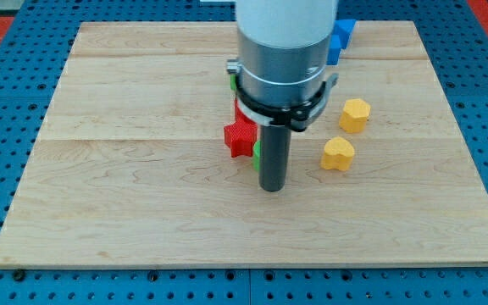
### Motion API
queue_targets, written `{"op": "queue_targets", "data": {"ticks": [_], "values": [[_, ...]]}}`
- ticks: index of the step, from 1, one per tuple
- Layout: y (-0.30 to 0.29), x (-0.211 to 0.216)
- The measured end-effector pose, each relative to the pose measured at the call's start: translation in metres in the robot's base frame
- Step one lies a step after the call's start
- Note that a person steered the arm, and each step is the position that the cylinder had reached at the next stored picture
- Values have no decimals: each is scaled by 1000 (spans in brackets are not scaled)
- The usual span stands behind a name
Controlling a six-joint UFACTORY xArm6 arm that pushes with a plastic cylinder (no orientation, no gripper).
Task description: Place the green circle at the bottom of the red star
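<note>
Pushing further risks knocking the red star [239,137] just left of my tip [270,188]; the green circle [257,151] hides behind my tip. No pincer here.

This looks like a robotics lab bench rather than a home or shop. A pale wooden desk [125,212] of joined planks lies on a blue perforated mounting plate [7,280] with regular rows of holes, the kind used to fix test rigs. A grey and white robot arm [282,51] stands over small 3D-printed coloured blocks, such as a yellow block [338,153].
</note>
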State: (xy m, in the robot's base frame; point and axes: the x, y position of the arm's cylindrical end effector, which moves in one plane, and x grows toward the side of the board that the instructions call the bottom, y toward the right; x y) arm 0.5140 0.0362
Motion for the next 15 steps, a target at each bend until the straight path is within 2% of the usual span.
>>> {"op": "queue_targets", "data": {"ticks": [1,2,3,5,8,9,10,11,12,13,15], "values": [[22,-20],[20,-55],[-8,-72],[-15,-72],[-49,-6],[-74,46],[-120,55],[-173,6],[-179,-61],[-148,-80],[-92,-71]]}}
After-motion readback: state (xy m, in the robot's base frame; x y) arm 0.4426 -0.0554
